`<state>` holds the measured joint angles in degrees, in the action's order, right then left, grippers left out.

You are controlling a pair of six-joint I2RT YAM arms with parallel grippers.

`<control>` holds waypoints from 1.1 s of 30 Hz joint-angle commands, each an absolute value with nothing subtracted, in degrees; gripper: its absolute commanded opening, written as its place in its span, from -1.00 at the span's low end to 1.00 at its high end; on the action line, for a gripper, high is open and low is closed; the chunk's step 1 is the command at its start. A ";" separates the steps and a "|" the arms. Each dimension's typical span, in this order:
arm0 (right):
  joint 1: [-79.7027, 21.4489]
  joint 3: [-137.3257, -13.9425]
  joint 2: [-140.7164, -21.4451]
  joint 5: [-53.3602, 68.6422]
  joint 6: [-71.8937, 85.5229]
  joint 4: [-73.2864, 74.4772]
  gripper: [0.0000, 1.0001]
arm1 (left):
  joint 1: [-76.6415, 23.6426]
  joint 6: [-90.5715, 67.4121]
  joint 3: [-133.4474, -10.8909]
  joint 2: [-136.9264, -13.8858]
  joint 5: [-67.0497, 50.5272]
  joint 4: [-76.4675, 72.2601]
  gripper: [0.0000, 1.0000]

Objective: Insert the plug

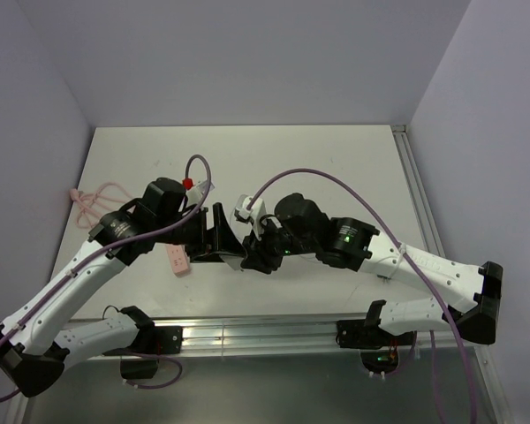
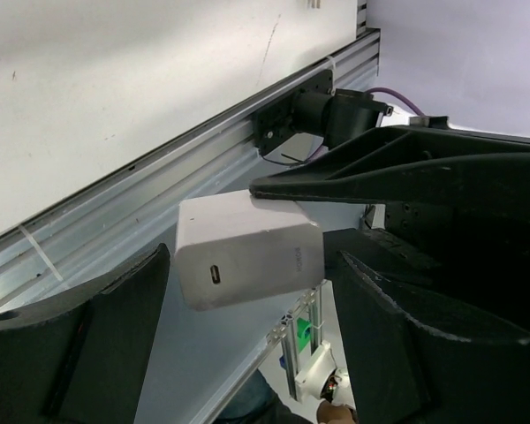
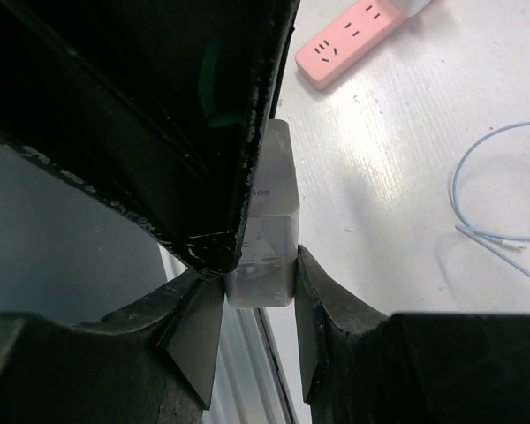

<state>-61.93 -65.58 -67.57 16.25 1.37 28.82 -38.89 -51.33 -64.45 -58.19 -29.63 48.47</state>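
My right gripper [image 3: 258, 284] is shut on a small white charger block [image 3: 269, 190] and holds it off the table; in the top view this gripper [image 1: 252, 252] meets the left one mid-table. In the left wrist view the block [image 2: 247, 256] shows a small oval port on its near face. My left gripper [image 2: 252, 258] is open, its fingers [image 2: 88, 336] astride the block with narrow gaps. The plug [image 3: 515, 244] is the charger block in my right gripper; a separate thin whitish looping wire [image 3: 459, 181] lies on the table to the right, in no gripper.
A pink socket strip [image 3: 353, 40] lies flat on the table beyond the block; in the top view it [image 1: 178, 259] sits beside the left arm, its pink cord [image 1: 97, 199] at the left edge. An aluminium rail [image 1: 247, 336] runs along the near edge.
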 commanded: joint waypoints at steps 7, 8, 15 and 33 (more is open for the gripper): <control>-63.46 -71.10 -68.03 15.03 0.53 27.33 -1.00 | -39.20 -49.92 -63.63 -60.38 -29.97 51.33 0.56; -63.63 -71.28 -68.11 14.77 0.53 27.59 -1.00 | -39.20 -50.01 -63.63 -60.47 -29.97 51.33 0.56; -64.34 -72.60 -68.90 13.98 -0.97 28.48 -1.00 | -39.20 -49.48 -64.07 -61.87 -30.15 52.03 0.51; -65.39 -74.88 -71.63 13.36 -1.32 28.57 -1.00 | -39.20 -49.30 -63.11 -62.23 -33.48 53.17 -0.07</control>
